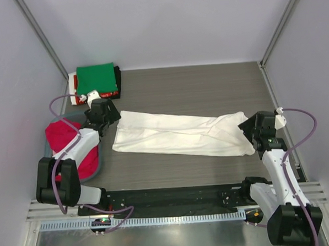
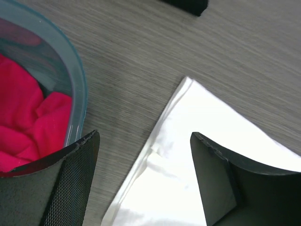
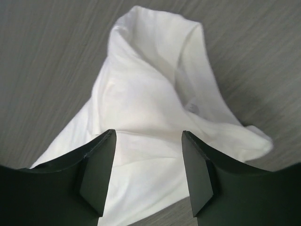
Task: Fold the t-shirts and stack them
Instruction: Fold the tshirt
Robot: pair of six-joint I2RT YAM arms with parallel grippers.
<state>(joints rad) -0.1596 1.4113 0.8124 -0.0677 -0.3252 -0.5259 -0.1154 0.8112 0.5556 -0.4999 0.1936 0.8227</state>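
Folded stack (image 1: 98, 81) — top view only; white t-shirt (image 1: 176, 134) everywhere

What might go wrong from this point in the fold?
1. The right claw hangs open over the bunched end of the white t-shirt; a pinch there may catch only some layers, leaving the fold crooked.
2. The left claw is open over the shirt's corner, close to the tub; it may miss the thin edge or bump the rim.
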